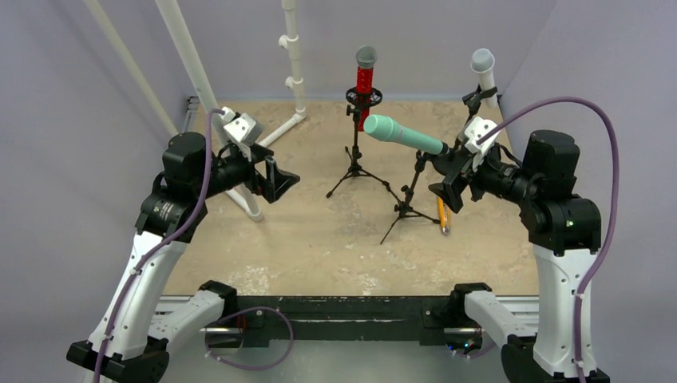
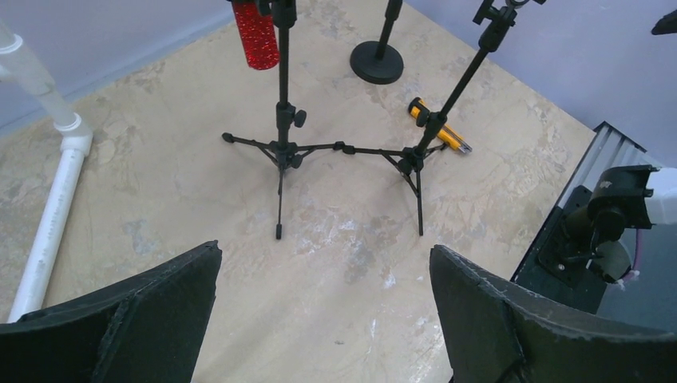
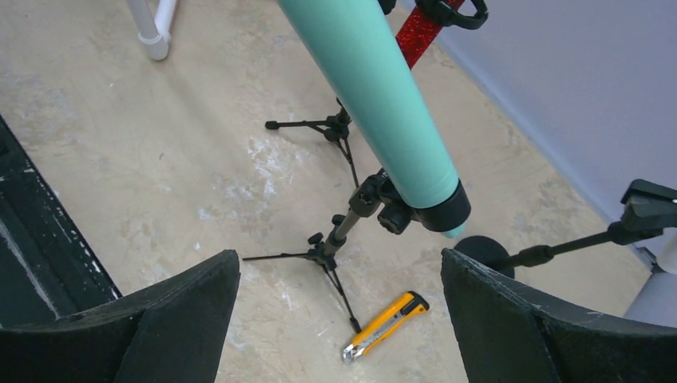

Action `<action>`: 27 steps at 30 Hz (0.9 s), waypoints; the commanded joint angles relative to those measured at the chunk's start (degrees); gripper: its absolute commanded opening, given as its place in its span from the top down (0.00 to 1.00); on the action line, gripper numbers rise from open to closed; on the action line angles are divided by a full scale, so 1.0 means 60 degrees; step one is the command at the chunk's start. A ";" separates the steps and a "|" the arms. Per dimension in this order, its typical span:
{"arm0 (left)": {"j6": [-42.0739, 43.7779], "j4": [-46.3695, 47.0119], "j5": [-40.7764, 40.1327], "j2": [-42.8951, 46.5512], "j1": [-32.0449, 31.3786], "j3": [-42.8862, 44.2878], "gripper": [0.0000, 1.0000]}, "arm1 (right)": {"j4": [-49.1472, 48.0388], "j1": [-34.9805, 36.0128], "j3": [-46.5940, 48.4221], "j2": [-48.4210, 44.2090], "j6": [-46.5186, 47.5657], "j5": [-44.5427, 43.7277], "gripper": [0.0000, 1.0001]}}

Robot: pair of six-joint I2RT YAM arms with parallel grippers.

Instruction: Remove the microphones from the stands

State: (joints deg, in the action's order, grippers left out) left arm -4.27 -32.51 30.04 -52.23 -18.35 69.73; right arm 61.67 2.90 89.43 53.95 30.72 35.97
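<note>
The teal microphone (image 1: pixel 403 136) sits tilted in the clip of its tripod stand (image 1: pixel 409 195), at about 2 o'clock from the centre of the table (image 1: pixel 303 239) in the overhead view, with its head pointing toward 10 o'clock. The right gripper (image 1: pixel 449 174) has its jaws spread wide at the microphone's tail end, with no contact visible. The left gripper (image 1: pixel 275 177), at 9 o'clock, hangs fully spread and holds nothing.

pale purple bg walls (image 1: pixel 56 120), mottled beige tabletop (image 1: pixel 319 239), even light
</note>
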 commanded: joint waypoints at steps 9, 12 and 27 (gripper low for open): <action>0.0998 0.0176 0.1364 -0.0211 -0.0206 -0.0080 0.00 | -0.0383 0.0107 0.0464 0.0524 0.0557 0.0178 0.08; 0.1058 0.0160 0.1310 -0.0188 -0.0211 -0.0107 0.00 | -0.0753 0.0116 0.0278 0.0463 0.0364 -0.0525 0.13; 0.0800 0.0532 0.1453 -0.0463 -0.0407 -0.0099 0.00 | -0.3229 0.0116 -0.3210 -0.0877 -0.2719 -0.1655 0.25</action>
State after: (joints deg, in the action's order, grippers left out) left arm 1.06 -31.97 36.64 -53.80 -19.92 67.66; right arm 47.75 3.46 70.15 49.69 18.44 26.06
